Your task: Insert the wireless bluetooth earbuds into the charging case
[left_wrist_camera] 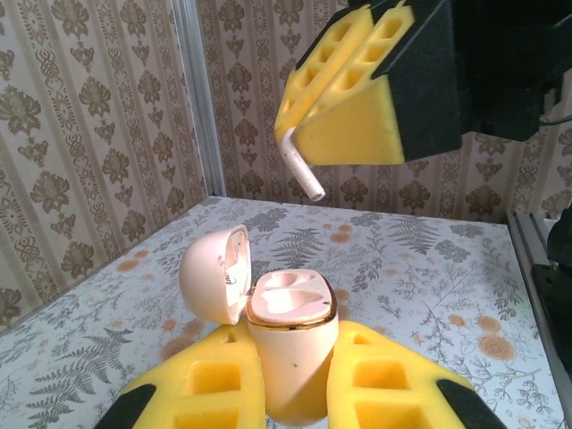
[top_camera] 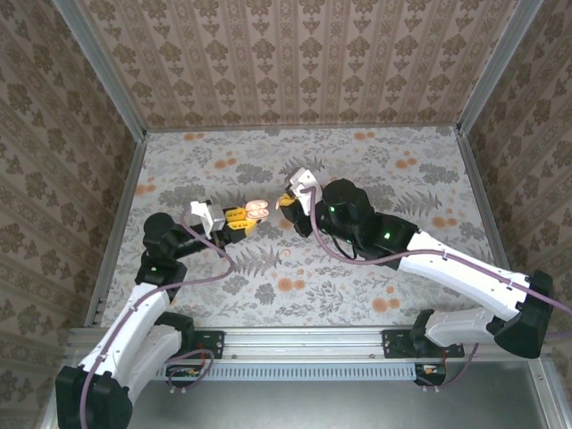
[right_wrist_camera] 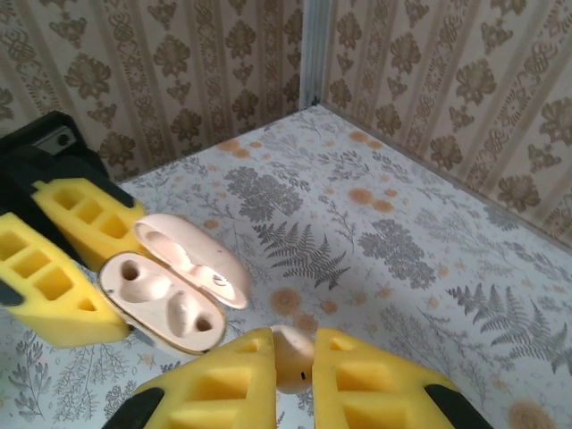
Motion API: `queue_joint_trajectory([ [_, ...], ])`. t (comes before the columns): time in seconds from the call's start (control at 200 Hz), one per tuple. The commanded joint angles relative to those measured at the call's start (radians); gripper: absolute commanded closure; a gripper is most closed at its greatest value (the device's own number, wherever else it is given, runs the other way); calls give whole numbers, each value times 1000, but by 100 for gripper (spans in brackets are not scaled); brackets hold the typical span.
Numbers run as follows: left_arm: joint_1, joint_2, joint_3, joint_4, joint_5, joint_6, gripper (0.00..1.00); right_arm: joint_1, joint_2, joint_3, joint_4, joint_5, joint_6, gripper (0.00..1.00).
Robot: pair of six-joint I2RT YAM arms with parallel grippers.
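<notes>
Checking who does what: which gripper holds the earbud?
The right gripper, pinching the white earbud; the left gripper instead clamps the open charging case.

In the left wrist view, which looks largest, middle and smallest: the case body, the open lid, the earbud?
1. Case body, largest, though nearest the camera.
2. Open lid, somewhat smaller.
3. Earbud, smallest; just its white stem is visible here.
</notes>
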Motion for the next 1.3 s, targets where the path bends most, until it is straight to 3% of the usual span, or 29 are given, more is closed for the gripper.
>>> queue_joint_trajectory([
  [0.0,-9,6,34,57,15,-44,100,23,12,8,68,-25,-32,87],
  [0.48,-26,19,43,88,11,-74,100,55,60,24,83,-40,-51,87],
  [0.885,-43,19,37,90,-1,-74,100,55,55,23,117,48,-22,89],
  [1.295,-45,8,31,101,-25,-89,100,60,64,-16,155,60,-15,88],
])
